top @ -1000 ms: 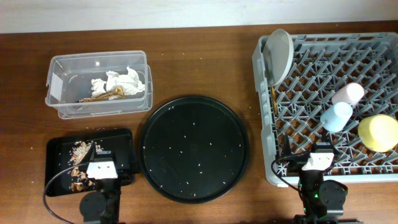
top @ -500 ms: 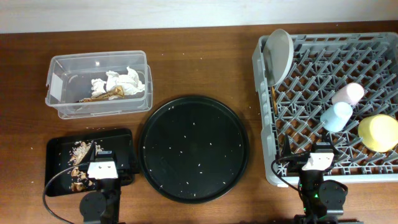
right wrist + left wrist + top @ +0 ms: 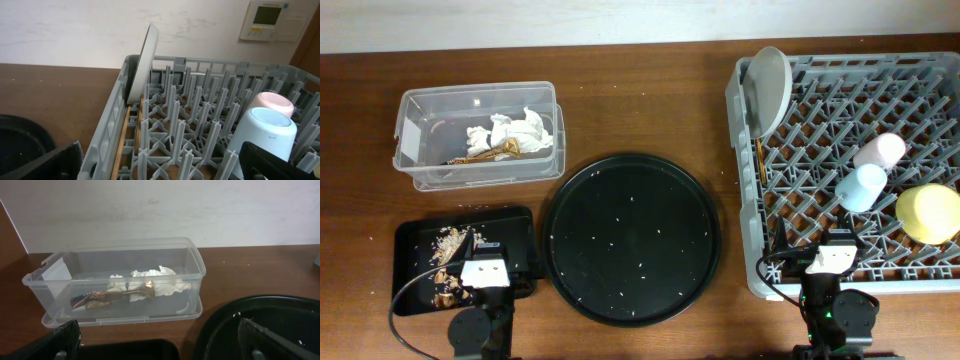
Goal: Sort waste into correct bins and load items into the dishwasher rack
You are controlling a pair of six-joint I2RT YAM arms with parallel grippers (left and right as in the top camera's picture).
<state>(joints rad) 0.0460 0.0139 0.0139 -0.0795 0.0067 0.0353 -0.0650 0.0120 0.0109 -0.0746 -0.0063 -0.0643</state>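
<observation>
From overhead, the left gripper (image 3: 485, 262) is parked over the near end of the flat black tray (image 3: 415, 245). The food scraps (image 3: 447, 240) are just left of its fingers, and the clear tub (image 3: 415, 165) with the napkins (image 3: 520, 128) and wrapper (image 3: 490, 153) sits well ahead of them. The right gripper (image 3: 830, 250) hangs over the near edge of the rack (image 3: 742, 190). The blue cup (image 3: 861, 187), pink cup (image 3: 878, 151) and yellow bowl (image 3: 928, 212) are ahead and off to the right of its fingers, with the plate (image 3: 770, 88) and chopsticks (image 3: 761, 160) ahead to the left. The round black tray (image 3: 631, 200), dotted with rice, lies between the two grippers. Both arms are tucked in low at the near side of the table (image 3: 640, 110), pointing straight away. In the left wrist view the fingers (image 3: 62, 340) are spread about as wide as they go with nothing in them, and the tub is ahead between them, a bit left. Same deal in the right wrist view, fingers (image 3: 45, 162) wide apart and empty. The plate stands on edge ahead, left of middle, with the chopsticks along the rack wall below it. The blue cup is right in front of the right finger and the pink cup is behind it. Compared with a second ago nothing has budged, arms or stuff.
</observation>
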